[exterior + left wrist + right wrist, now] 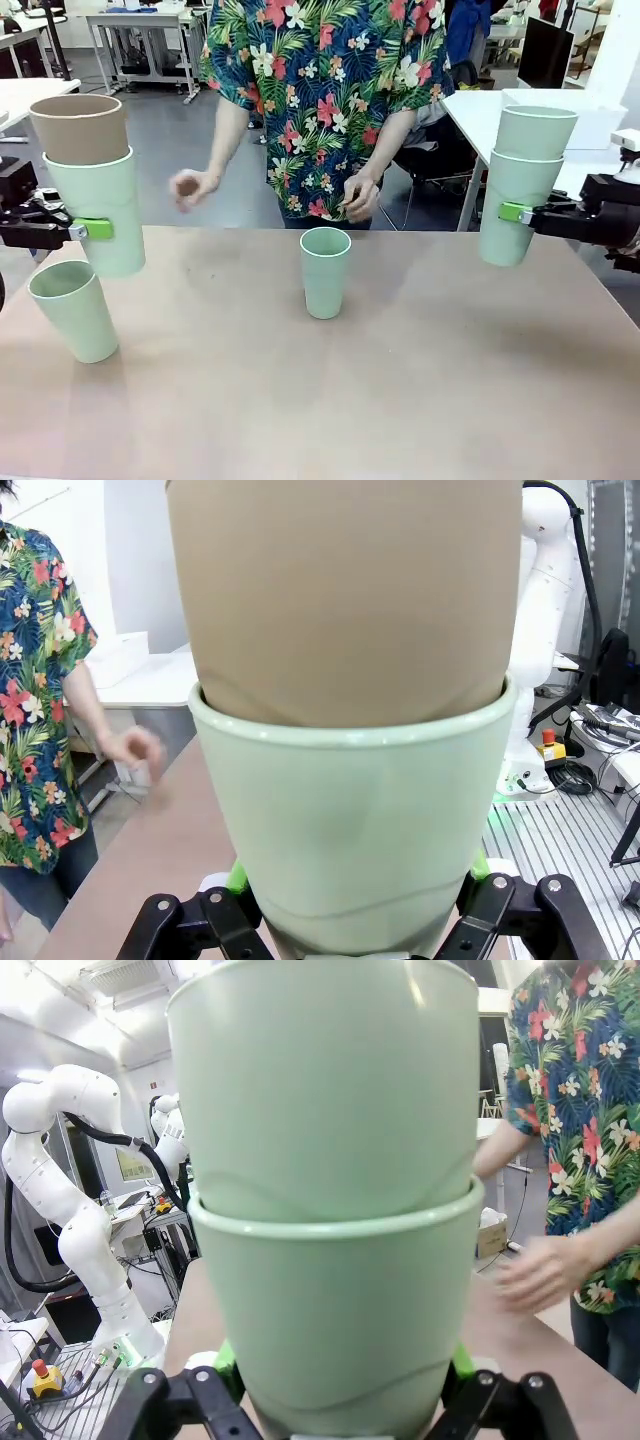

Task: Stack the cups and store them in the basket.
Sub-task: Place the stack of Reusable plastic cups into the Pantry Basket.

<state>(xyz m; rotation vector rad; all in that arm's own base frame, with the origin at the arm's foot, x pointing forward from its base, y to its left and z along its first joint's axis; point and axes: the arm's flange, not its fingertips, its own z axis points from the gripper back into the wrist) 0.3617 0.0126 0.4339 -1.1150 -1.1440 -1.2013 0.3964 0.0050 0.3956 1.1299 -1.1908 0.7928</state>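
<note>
My left gripper (pixel 98 229) (pixel 350 925) is shut on a mint green cup (pixel 100 205) (pixel 355 820) held above the table's left edge, with a tan brown cup (pixel 80 128) (pixel 345 590) nested in it. At the right, my right gripper (pixel 513 212) (pixel 340 1400) is shut on another mint cup (pixel 510 210) (pixel 335 1310), and a second mint cup (pixel 535 132) (pixel 320 1080) sits inside that one. A single mint cup (pixel 325 272) stands upright mid-table. One more mint cup (pixel 75 310) stands at the front left, just below my left stack. The basket is out of view.
A person in a flowered shirt stands at the far edge, with one hand (pixel 190 187) and the other hand (pixel 360 196) hovering just above the table (pixel 400 380). White tables and other equipment stand behind.
</note>
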